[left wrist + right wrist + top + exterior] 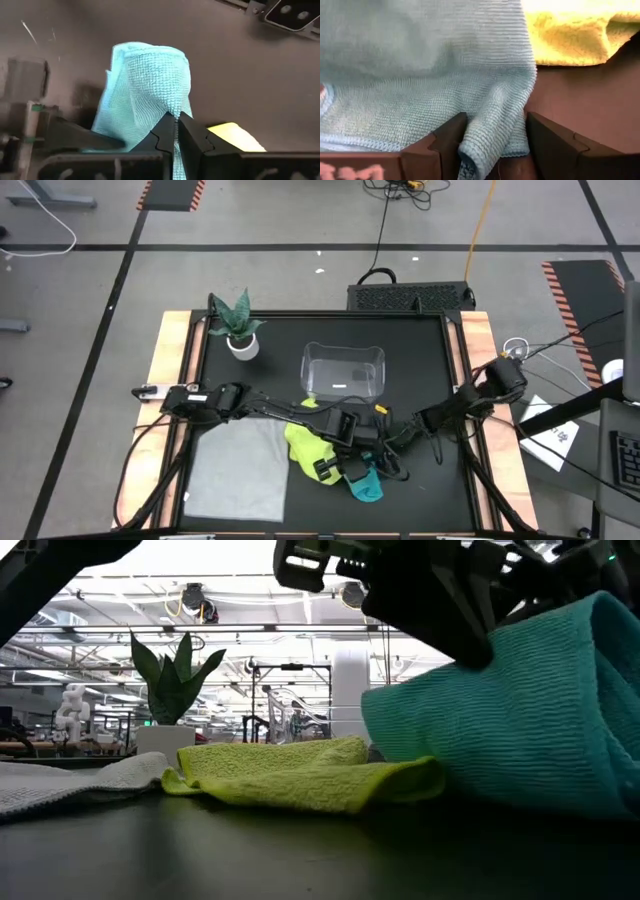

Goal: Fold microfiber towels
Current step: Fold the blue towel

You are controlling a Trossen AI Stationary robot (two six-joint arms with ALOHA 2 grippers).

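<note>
teal towel [147, 85] sits bunched near the table's front edge, just beside the yellow-green towel [305, 445]. looks light and floppy, so take it by a hemmed corner. left gripper [176, 131] is clamped on its edge; right gripper [495, 140] straddles a fold, fingers apart.

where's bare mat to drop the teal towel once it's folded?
Free: the right side of the mat, between the clear bin and the table's right edge, and the strip between the plant and the bin. Crowded: front centre, where both grippers meet over the teal towel beside the yellow-green towel; the grey towel covers front left.
</note>
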